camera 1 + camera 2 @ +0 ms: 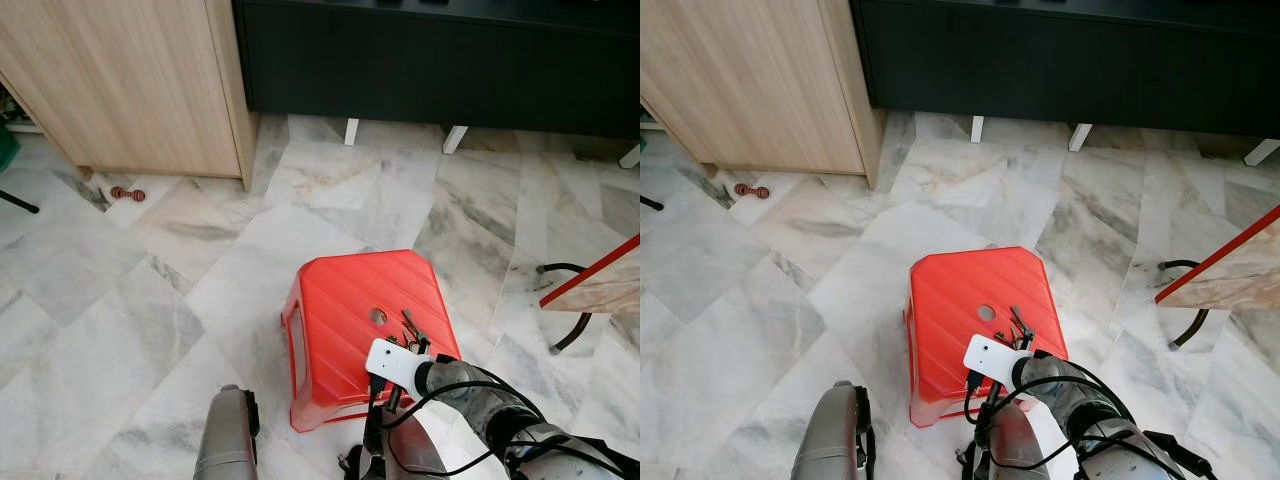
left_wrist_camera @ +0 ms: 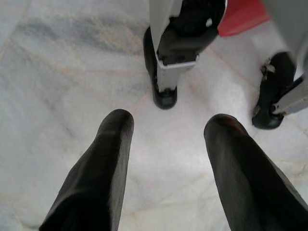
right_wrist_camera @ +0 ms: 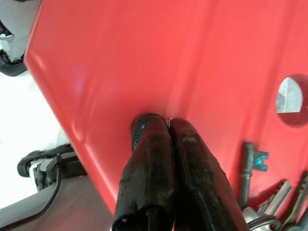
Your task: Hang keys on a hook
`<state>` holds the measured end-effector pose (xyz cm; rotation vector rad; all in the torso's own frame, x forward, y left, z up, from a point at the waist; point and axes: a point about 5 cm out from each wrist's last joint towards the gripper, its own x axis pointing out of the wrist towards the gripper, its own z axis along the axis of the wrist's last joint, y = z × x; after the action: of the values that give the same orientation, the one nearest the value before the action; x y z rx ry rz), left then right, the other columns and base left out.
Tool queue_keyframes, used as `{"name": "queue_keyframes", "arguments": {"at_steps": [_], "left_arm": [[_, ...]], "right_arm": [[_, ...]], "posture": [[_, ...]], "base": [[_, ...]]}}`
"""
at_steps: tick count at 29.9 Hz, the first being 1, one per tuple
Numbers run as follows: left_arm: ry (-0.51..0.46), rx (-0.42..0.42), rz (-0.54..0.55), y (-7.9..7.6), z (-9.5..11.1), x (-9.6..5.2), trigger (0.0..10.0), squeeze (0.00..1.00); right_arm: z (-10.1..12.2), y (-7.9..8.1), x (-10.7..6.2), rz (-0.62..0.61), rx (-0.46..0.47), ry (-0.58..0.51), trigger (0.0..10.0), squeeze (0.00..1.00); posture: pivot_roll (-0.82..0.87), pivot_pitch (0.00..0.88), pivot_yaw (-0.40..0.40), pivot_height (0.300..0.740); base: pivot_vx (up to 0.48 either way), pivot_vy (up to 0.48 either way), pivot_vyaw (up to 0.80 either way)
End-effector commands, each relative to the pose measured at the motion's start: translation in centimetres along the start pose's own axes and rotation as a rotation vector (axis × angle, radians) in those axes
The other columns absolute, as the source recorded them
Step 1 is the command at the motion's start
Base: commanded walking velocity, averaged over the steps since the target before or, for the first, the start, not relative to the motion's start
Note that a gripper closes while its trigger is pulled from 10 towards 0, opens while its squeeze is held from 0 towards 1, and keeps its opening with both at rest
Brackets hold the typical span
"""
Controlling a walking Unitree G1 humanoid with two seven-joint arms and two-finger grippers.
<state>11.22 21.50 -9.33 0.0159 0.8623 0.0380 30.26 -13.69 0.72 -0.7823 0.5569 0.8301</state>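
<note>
A bunch of keys (image 1: 409, 324) lies on top of a red plastic stool (image 1: 340, 300), just right of the round hole (image 1: 377, 316) in its seat. The right wrist view shows the keys (image 3: 255, 192), one with a teal head, lying beside my black fingers. My right gripper (image 3: 167, 122) is shut, its tips above the red seat past the keys; a tiny silver glint sits between the tips. My left gripper (image 2: 168, 127) hangs open over the marble floor, nothing between its fingers. I see no hook.
A light wooden cabinet (image 1: 140, 80) stands at the back left and a dark low unit (image 1: 450, 60) on white legs runs along the back. A small red object (image 1: 127, 193) lies on the floor near the cabinet. A red-edged board (image 1: 600, 280) and a black cable (image 1: 570, 300) are at the right.
</note>
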Motion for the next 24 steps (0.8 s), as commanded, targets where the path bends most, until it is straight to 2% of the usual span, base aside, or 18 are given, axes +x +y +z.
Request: {"name": "queue_keyframes", "arguments": {"at_steps": [1, 5, 10, 12, 13, 18, 20, 21, 22, 24], "left_arm": [[0.058, -0.004, -0.016, -0.7, -1.1, -0.1, 10.0, 0.00], [0.052, -0.001, -0.015, -0.7, -0.1, 0.4, 10.0, 0.00], [0.061, 0.007, -0.013, -0.7, 0.7, 1.0, 10.0, 0.00], [0.066, 0.009, -0.013, -0.6, 0.8, 1.1, 10.0, 0.00], [0.070, 0.012, -0.014, -0.6, 1.0, 1.2, 10.0, 0.00], [0.076, 0.017, -0.011, -0.5, 1.5, 1.5, 10.0, 0.00], [0.081, 0.024, -0.009, -0.4, 1.8, 1.7, 10.0, 0.00], [0.081, 0.024, -0.009, -0.4, 1.8, 1.7, 10.0, 0.00], [0.082, 0.031, -0.009, -0.4, 2.1, 1.8, 10.0, 0.00], [0.082, 0.032, -0.009, -0.4, 2.2, 1.9, 10.0, 0.00]], "right_arm": [[0.1, -0.8, -0.2, -0.052, 0.064, -0.021, 0.0, 0.00], [0.6, -1.7, -0.4, -0.101, 0.086, -0.068, 0.0, 0.00], [0.7, -1.9, -0.7, -0.125, 0.128, -0.123, 0.0, 0.00], [0.6, -1.7, -0.8, -0.131, 0.163, -0.148, 0.0, 0.00], [0.4, -1.3, -0.8, -0.131, 0.218, -0.179, 0.0, 0.00], [-0.4, -0.3, -1.0, -0.151, 0.306, -0.231, 0.0, 0.00], [-0.6, -0.3, -1.3, -0.200, 0.375, -0.273, 0.0, 0.00], [-0.6, -0.3, -1.3, -0.200, 0.375, -0.273, 0.0, 0.00], [-0.7, -0.5, -1.6, -0.241, 0.423, -0.304, 0.0, 0.00], [-0.7, -0.5, -1.6, -0.250, 0.434, -0.312, 0.0, 0.00]], "posture": [[0.15, 0.272, -0.132, 0.636], [0.13, 0.221, -0.133, 0.636], [0.11, 0.160, -0.128, 0.636], [0.11, 0.138, -0.126, 0.636], [0.11, 0.118, -0.125, 0.636], [0.10, 0.060, -0.115, 0.636], [0.09, 0.040, -0.108, 0.636], [0.09, 0.040, -0.108, 0.636], [0.09, 0.026, -0.106, 0.636], [0.09, 0.026, -0.106, 0.636]], "base": [[0.000, 0.000, 0.00], [0.000, 0.000, 0.00], [0.000, 0.000, 0.00], [0.000, 0.000, 0.00], [0.000, 0.000, 0.00], [0.000, 0.000, 0.00], [0.000, 0.000, 0.00], [0.000, 0.000, 0.00], [0.000, 0.000, 0.00], [0.000, 0.000, 0.00]]}}
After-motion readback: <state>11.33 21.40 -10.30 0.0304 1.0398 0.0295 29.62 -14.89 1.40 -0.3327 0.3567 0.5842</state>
